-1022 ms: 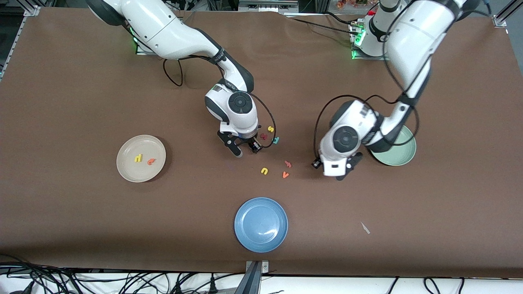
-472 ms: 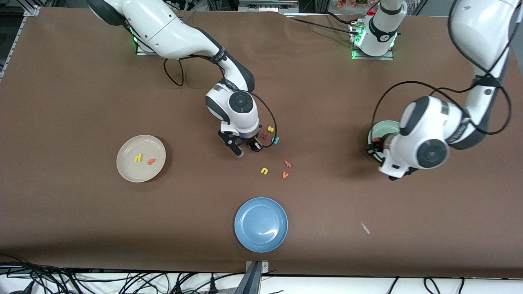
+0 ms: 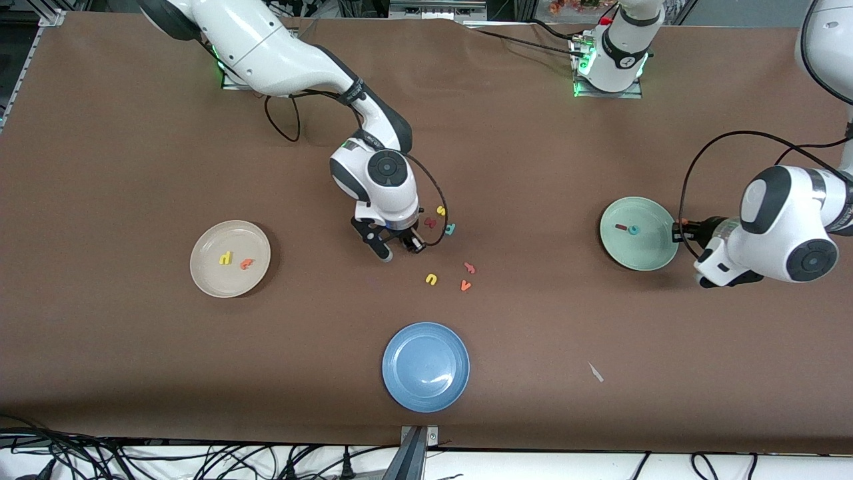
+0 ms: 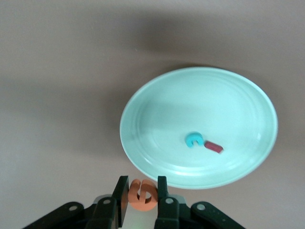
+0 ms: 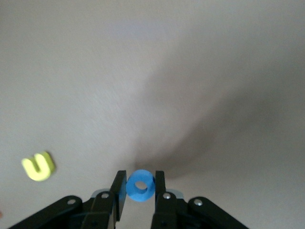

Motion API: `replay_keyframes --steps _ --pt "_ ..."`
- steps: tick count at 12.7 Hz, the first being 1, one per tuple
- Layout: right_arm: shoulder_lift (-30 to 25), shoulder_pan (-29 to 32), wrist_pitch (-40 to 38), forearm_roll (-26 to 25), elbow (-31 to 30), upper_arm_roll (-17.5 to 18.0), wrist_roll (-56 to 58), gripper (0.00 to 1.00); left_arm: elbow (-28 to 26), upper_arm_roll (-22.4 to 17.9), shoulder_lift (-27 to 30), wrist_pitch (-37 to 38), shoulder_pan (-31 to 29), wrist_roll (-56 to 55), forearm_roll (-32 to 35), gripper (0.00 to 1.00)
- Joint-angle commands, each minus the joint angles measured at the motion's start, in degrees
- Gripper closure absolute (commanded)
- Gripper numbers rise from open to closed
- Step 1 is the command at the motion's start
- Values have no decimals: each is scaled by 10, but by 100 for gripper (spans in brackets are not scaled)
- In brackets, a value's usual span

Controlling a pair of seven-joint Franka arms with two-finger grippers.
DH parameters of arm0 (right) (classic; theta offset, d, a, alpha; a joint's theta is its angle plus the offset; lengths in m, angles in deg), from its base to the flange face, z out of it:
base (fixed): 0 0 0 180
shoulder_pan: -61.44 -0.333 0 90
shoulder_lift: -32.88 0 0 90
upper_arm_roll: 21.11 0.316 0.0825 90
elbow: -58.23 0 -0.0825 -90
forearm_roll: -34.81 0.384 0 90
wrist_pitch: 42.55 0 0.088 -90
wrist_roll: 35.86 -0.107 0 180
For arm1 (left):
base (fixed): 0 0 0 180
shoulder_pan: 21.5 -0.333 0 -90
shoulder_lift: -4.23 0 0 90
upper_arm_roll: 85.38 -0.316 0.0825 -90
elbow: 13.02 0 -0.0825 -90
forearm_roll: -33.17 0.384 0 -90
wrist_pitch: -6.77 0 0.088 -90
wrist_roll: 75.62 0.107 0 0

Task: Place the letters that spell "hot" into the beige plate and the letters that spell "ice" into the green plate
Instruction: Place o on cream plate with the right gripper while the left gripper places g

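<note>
3 plates on brown table [image 3: 120, 133], noted from right arm's end across to left arm's end

Beige plate [image 3: 212, 275] nearest right arm's end: yellow h [image 3: 226, 257] + orange t [image 3: 246, 264] lying in it, side by side, apart

Right gripper [image 3: 397, 248] low over table mid, beside the loose letter cluster; jaws pinched narrow on blue o [image 5: 140, 186], ring held between fingers (wrist view). Can't tell if the o is clear of the cloth

Loose letters by it: dark red wide letter [image 3: 430, 223], yellow s [image 3: 440, 211], teal p [image 3: 450, 229]; nearer front cam: yellow u [image 3: 431, 279], orange v [image 3: 465, 286], a reddish-orange letter [image 3: 470, 268], shape unclear

Blue plate [image 3: 426, 366] nearest front cam, nothing in it

Green plate [image 3: 638, 233] toward left arm's end: dark red i [image 3: 621, 228] + teal c [image 3: 634, 230] inside, just beside each other

Left gripper [image 3: 681, 230] at green plate's rim on left arm's end side, clamped narrow on orange e [image 4: 142, 194], held just outside the rim per wrist view
</note>
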Motion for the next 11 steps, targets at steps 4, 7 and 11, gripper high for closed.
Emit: replay_keyframes --steps 4,7,11 --pt "-110 162 -127 7 -75 79 201 86 -64 7 -23 -102 -20 11 33 88" --pt "-191 257 -126 49 -167 79 402 85 -57 9 -14 -93 -19 12 33 0" --pt "-250 352 -153 81 -209 66 643 84 35 45 14 26 -17 12 24 0"
